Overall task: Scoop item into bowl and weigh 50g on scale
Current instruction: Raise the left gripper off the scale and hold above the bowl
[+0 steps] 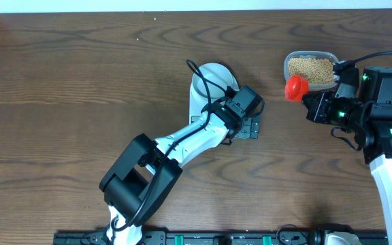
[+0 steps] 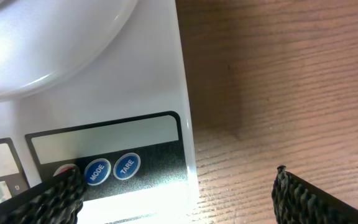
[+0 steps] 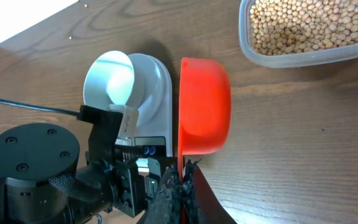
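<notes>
1. Scale [image 1: 197, 107] is sitting mid-tabletop [image 1: 60, 102]; bowl [image 1: 213, 76] is resting on scale's far end.
2. L gripper [image 2: 178, 177] is hovering over scale's button end, jaws spread wide, holding nothing.
3. R gripper [image 3: 180, 186] is idling right of scale, jaws clamping red scoop [image 3: 204, 106] by its handle.
4. Beans [image 3: 309, 25] are lying in clear tub [image 3: 303, 59], right of scale.

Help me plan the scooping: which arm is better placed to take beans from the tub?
Right. The right gripper holds the red scoop close beside the tub of beans. The left gripper is open over the scale near its buttons, away from the tub and with no tool.
</notes>
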`<state>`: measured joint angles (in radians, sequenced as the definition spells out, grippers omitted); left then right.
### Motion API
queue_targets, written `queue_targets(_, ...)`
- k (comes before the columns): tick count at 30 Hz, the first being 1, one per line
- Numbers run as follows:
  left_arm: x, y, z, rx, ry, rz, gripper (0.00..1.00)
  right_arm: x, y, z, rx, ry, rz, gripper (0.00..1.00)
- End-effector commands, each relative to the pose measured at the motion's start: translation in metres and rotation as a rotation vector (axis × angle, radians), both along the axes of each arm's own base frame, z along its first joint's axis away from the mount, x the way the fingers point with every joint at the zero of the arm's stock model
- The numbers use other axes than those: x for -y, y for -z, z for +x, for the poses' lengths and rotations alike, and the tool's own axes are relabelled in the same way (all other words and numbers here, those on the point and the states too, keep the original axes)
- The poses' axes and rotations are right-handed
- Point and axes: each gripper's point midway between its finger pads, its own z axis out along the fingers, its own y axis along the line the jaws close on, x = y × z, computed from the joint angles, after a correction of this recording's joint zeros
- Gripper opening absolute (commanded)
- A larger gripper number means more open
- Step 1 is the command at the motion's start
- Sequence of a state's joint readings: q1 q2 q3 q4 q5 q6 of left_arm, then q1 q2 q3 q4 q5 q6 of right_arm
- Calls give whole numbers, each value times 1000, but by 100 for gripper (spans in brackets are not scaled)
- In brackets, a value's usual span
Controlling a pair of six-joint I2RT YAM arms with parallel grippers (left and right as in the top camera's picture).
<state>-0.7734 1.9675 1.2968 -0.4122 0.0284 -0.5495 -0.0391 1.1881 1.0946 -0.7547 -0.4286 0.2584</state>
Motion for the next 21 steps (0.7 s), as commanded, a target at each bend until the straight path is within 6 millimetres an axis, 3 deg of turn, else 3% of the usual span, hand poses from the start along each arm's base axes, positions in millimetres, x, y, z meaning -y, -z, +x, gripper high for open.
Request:
queue_targets(1, -4, -8, -13, -21, 30, -10, 98, 2, -13, 2, 46, -3, -12, 1)
queue_targets(10, 1, -94, -8, 137, 63, -136, 98, 2, -15, 4, 58, -2, -13, 1)
queue_targets(14, -3, -117, -5, 200, 61, -149, 98, 2, -15, 4, 57, -3, -13, 1)
queue_targets(18, -19, -137, 14, 331, 4, -87, 98, 2, -15, 5, 58, -3, -13, 1)
queue_targets(21, -20, -147, 22, 403, 29, -68, 98, 2, -14, 4, 58, -9, -19, 1)
